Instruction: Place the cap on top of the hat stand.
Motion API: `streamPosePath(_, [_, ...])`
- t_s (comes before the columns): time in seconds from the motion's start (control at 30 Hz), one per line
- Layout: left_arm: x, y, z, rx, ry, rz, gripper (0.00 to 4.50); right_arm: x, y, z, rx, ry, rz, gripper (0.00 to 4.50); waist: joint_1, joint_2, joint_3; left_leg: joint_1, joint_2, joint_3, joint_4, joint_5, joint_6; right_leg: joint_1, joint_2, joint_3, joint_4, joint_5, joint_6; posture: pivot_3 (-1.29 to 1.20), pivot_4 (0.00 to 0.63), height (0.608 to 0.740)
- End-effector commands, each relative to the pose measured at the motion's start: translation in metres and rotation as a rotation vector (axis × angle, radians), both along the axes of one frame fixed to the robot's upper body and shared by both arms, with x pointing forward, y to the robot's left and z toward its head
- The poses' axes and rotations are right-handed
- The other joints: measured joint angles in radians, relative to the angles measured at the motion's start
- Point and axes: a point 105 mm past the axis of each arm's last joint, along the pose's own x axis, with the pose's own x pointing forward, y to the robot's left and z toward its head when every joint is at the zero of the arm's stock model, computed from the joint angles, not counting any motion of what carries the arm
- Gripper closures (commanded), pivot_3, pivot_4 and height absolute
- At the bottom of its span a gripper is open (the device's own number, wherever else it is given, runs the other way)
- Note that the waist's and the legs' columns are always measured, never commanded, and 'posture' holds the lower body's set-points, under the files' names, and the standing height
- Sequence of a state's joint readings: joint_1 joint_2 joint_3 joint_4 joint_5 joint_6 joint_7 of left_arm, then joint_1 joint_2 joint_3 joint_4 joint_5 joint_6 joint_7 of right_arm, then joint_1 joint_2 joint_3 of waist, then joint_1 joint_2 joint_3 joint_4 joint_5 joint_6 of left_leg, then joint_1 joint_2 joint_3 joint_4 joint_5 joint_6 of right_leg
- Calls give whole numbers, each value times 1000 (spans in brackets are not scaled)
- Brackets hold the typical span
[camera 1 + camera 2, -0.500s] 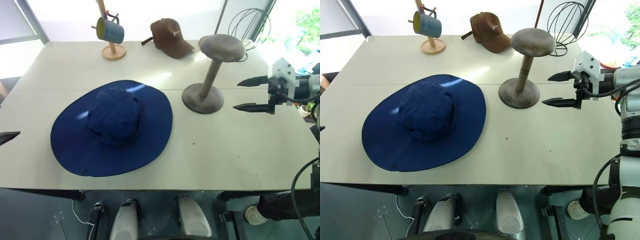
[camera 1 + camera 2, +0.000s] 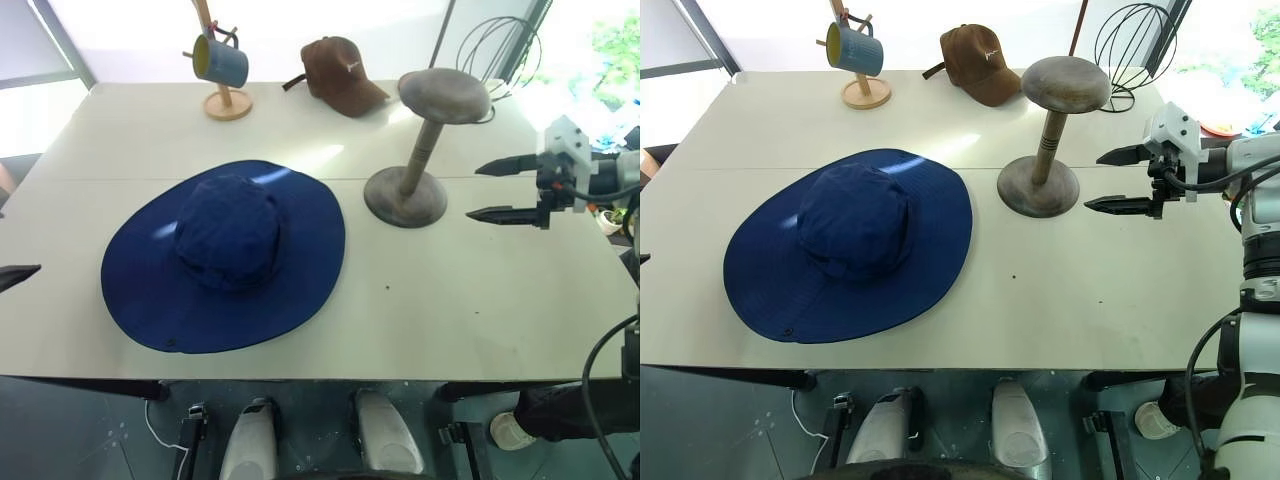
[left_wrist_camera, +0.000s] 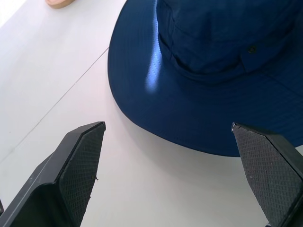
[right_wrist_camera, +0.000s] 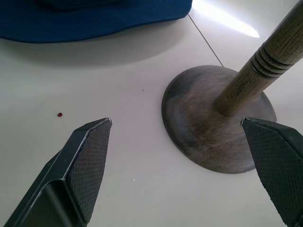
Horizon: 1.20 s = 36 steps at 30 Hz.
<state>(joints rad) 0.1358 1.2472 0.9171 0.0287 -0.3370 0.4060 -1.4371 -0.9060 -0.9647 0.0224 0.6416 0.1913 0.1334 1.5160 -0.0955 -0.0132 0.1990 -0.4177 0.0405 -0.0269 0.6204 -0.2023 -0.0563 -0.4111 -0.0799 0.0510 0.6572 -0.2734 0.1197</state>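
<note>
R pincer (image 2: 1118, 180) open, navy floppy-brim cap (image 2: 848, 245)

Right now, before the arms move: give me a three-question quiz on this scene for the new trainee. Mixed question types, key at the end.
1. True or false: the cap already sits on the hat stand.
2. Which gripper is nearest the hat stand's base? A) left gripper B) right gripper
3. Fill in: the blue mug hangs on a wooden mug ____.

Key:
1. False. The cap lies flat on the table, apart from the stand.
2. B. Its fingers are open beside the base, holding nothing.
3. tree
</note>
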Motion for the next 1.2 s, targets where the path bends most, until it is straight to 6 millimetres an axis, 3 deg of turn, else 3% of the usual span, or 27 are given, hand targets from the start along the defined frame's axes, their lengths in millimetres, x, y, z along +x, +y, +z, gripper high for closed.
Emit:
streamPosePath(0.03, [5, -9, 14, 65, -54, -49, 24, 0, 1, 27, 11, -99, 13, 0, 0, 0, 0, 0, 0, 0, 0, 0, 0, 0, 0, 0, 0, 0, 0, 0, 150, 738])
streamPosePath(0.2, [6, -40, 11, 131, -61, -204, 24, -11, 15, 45, 44, -76, 106, 0, 1, 0, 0, 0, 0, 0, 0, 0, 0, 0, 0, 0, 0, 0, 0, 0, 150, 738])
streamPosePath(0.37, [-10, -65, -5, 252, -30, -367, 24, -33, 36, 59, 83, -24, 215, 0, 0, 3, 2, 0, 0, 1, 0, 0, 0, 0, 0, 1, -1, 0, 0, 0, 150, 738])
streamPosePath(0.6, [-46, -97, -52, 294, 76, -561, 24, -60, 62, 55, 83, 33, 352, 0, 1, 2, 2, 1, 2, 3, -2, 0, 0, -1, 1, 2, -2, 0, -1, 0, 150, 738])
streamPosePath(0.73, [-51, -107, -81, 345, 89, -619, 24, -65, 67, 53, 81, 45, 374, 0, 4, 2, 2, 2, 2, 4, 2, 0, 0, 1, 1, 2, -3, 0, -3, 0, 150, 738])
streamPosePath(0.83, [-48, -109, -96, 392, 63, -634, 24, -67, 69, 53, 83, 47, 373, 0, 15, 1, 1, 2, 2, 4, 2, 0, 0, 2, 1, 2, -3, 0, -3, 0, 150, 738])
streamPosePath(1.0, [-14, -108, -110, 455, -115, -550, 24, -76, 72, 60, 115, 49, 379, 0, 33, 2, 1, 2, 2, 4, 2, 0, 0, 2, 1, 3, -4, 0, -4, 0, 150, 738])
streamPosePath(1.2, [-1, -113, -130, 466, -191, -554, 24, -95, 75, 64, 111, 69, 396, 0, 41, 1, 1, 0, 2, 5, 2, 0, 0, 2, 0, 3, -7, 0, -3, 0, 150, 738])
